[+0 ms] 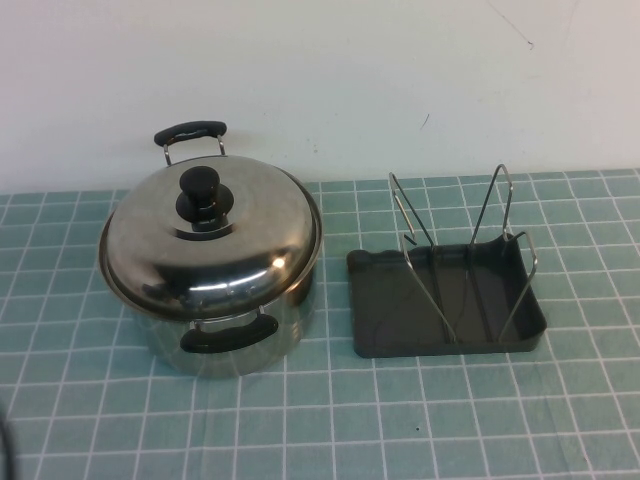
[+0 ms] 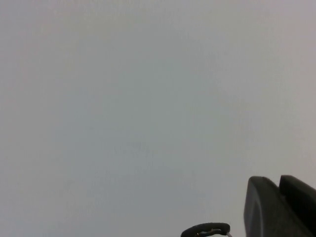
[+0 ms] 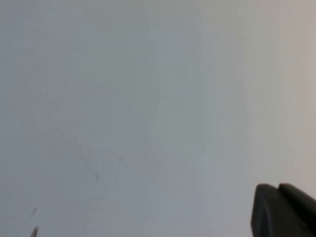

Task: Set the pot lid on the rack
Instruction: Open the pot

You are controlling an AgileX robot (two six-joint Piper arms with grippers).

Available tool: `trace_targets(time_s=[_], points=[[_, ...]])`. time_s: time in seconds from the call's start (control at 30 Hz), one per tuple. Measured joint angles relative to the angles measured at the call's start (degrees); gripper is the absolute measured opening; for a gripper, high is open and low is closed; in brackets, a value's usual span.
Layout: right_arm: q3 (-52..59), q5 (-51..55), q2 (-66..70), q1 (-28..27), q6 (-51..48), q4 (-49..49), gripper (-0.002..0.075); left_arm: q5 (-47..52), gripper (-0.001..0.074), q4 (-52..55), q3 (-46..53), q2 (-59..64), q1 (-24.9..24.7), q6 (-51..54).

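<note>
Nothing done yet: pot lid [image 1: 212, 243] on the pot [image 1: 240, 335], rack [image 1: 448, 301] bare beside it on the tabletop [image 1: 320, 430]; left gripper [image 2: 279, 207] and right gripper [image 3: 284, 210] facing wall, jaws practically shut.

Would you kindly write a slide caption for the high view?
Pot lid sits on the steel pot, the wire rack beside it on the robot's right; neither left nor right gripper appears here.
</note>
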Motion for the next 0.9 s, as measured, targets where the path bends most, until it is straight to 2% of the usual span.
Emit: trace_targets(time_s=[0.07,0.13,0.23,0.3,0.4,0.57,0.9], points=[[1.0,2.21,1.15,0.0,0.47,2.15,-0.0001,-4.85,0.0055,2.76,0.0,5.48,0.0,-2.39],[1.98,3.66,1.67,0.0,0.6,3.67,-0.0001,-10.17,0.0132,6.87,-0.23,11.52,0.0,-4.63],[2.84,4.59,1.72,0.0,0.81,4.79,-0.0001,-15.96,0.0328,14.75,-2.31,20.23,0.0,-8.97],[2.99,4.59,1.81,0.0,0.81,5.33,-0.0001,-17.77,0.049,20.47,-4.4,26.35,0.0,-12.67],[3.2,4.88,1.81,0.0,0.69,5.44,-0.0001,-18.61,0.0621,26.32,-7.55,34.26,0.0,-15.74],[3.27,7.34,1.81,0.0,0.57,5.55,-0.0001,-18.61,0.0657,29.79,-11.99,43.79,0.0,-16.45],[3.27,10.08,1.81,0.0,0.46,6.17,-0.0001,-18.3,0.0661,35.97,-20.08,53.79,0.0,-17.07]])
